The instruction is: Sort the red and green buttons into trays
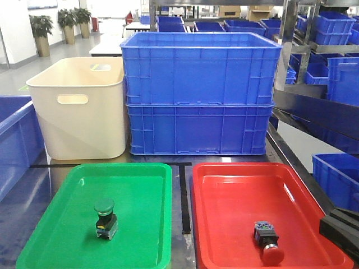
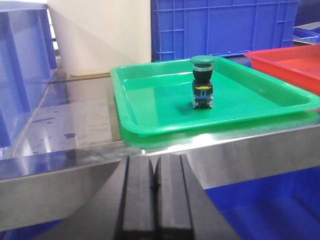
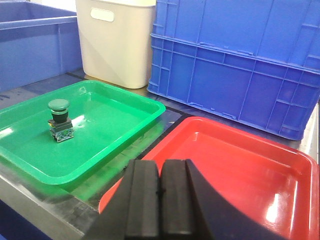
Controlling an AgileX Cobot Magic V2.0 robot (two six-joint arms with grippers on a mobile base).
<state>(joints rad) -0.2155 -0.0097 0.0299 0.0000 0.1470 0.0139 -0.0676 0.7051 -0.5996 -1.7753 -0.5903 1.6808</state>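
The green button stands upright in the green tray, its cap on top. In the red tray the red button lies on its side, cap toward the front rim. My left gripper is shut and empty, low in front of the table edge, with the green button and green tray beyond it. My right gripper is shut and empty over the near corner of the red tray. The right wrist view shows the green button but not the red button.
Behind the trays stand a cream tub and two stacked blue crates. Another blue crate borders the left side. A black tape strip runs between the trays. Shelving with blue crates lines the right.
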